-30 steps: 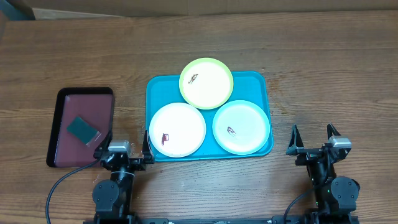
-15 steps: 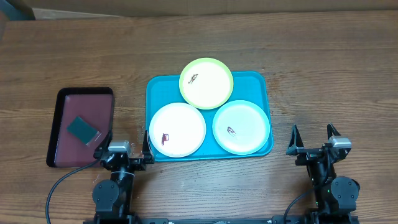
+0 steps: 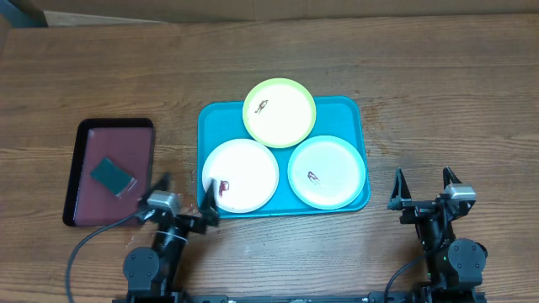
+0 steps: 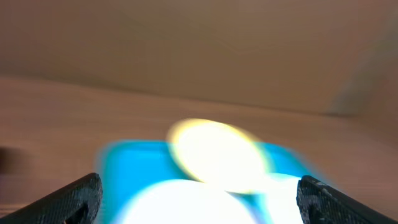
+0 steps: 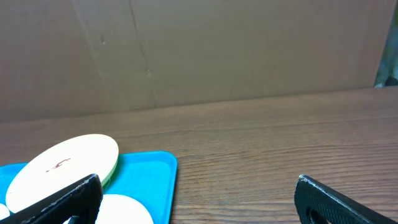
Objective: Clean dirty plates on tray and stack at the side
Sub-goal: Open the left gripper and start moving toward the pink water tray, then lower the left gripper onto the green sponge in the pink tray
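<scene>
The turquoise tray (image 3: pixel 215 126) lies mid-table and holds three plates, each with a dark smear: yellow-green (image 3: pixel 285 118) at the back, white (image 3: pixel 244 164) front left, pale mint (image 3: pixel 333 164) front right. My left gripper (image 3: pixel 184 195) is open and empty at the tray's front left corner, turned a little rightward. Its wrist view is blurred and shows the tray (image 4: pixel 137 168) and yellow-green plate (image 4: pixel 217 152). My right gripper (image 3: pixel 424 187) is open and empty, right of the tray. Its wrist view shows the tray (image 5: pixel 152 177) and yellow-green plate (image 5: pixel 62 171).
A dark maroon tray (image 3: pixel 88 198) with a black rim lies at the left and holds a dark green sponge (image 3: pixel 112 176). A cardboard wall (image 5: pixel 249 50) stands behind the table. Bare wood (image 3: pixel 446 109) lies right of the turquoise tray.
My left gripper has lifted off its rest and swung a little toward the tray; its wrist view is blurred by motion. The right arm and plates have not moved.
</scene>
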Robot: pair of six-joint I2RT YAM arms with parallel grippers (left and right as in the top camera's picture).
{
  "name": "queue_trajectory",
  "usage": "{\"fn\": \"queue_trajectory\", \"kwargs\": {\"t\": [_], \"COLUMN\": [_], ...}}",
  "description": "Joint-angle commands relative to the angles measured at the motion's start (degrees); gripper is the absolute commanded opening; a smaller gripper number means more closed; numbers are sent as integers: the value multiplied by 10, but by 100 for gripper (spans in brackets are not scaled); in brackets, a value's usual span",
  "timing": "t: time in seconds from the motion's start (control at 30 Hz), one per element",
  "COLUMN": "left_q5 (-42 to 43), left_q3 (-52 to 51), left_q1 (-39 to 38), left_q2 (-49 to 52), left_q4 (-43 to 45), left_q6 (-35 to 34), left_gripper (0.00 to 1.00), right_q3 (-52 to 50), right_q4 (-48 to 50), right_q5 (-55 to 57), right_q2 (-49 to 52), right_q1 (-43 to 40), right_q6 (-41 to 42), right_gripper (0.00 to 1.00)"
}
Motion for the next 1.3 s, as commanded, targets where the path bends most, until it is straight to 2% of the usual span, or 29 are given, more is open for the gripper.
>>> {"fn": "queue_trajectory", "kwargs": {"t": [0.0, 0.07, 0.13, 0.17, 0.2, 0.23, 0.33, 0.43, 0.5, 0.6, 0.7, 0.8, 0.9, 1.07, 1.13, 1.27], "left_q5": [237, 237, 239, 232, 196, 167, 127, 87, 23, -81, -132, -125, -133, -195, -173, -24], "left_q3": [-2, -2, -2, -1, 12, 28, 110, 238, 336, 471, 591, 675, 726, 806, 849, 944], "left_q1": [-5, -2, 1, 1, 1, 1, 2, 2, 2, 2, 2, 1, 2, 31, 66, 139], "left_q2": [-6, -6, -6, -6, -6, -6, 4, 56, 116, 225, 334, 410, 463, 552, 610, 749], "left_q4": [9, 48, 165, 221, 298, 295, 192, 13, -124, -290, -401, -465, -498, -548, -593, -714], "left_q6": [-252, -291, -298, -287, -245, -226, -142, -5, 66, 117, 127, 127, 142, 135, 137, 159], "left_gripper": [100, 100, 100, 100, 100, 100, 100, 100, 100, 100, 100, 100, 100, 100, 100, 100], "right_q3": [-6, -6, -6, -6, -6, -6, -6, -6, -6, -6, -6, -6, -6, -6, -6, -6], "right_q4": [3, 3, 3, 3, 3, 3, 3, 3, 3, 3, 3, 3, 3, 3, 3, 3], "right_q5": [3, 3, 3, 3, 3, 3, 3, 3, 3, 3, 3, 3, 3, 3, 3, 3], "right_q2": [-6, -6, -6, -6, -6, -6, -6, -6, -6, -6, -6, -6, -6, -6, -6, -6], "right_q1": [1, 1, 1, 1, 1, 1, 1, 1, 1, 1, 1, 1, 1, 1, 1, 1], "right_q6": [-2, -2, -2, -2, -2, -2, -2, -2, -2, -2, -2, -2, -2, -2, -2, -2], "right_gripper": [100, 100, 100, 100, 100, 100, 100, 100, 100, 100, 100, 100, 100, 100, 100, 100]}}
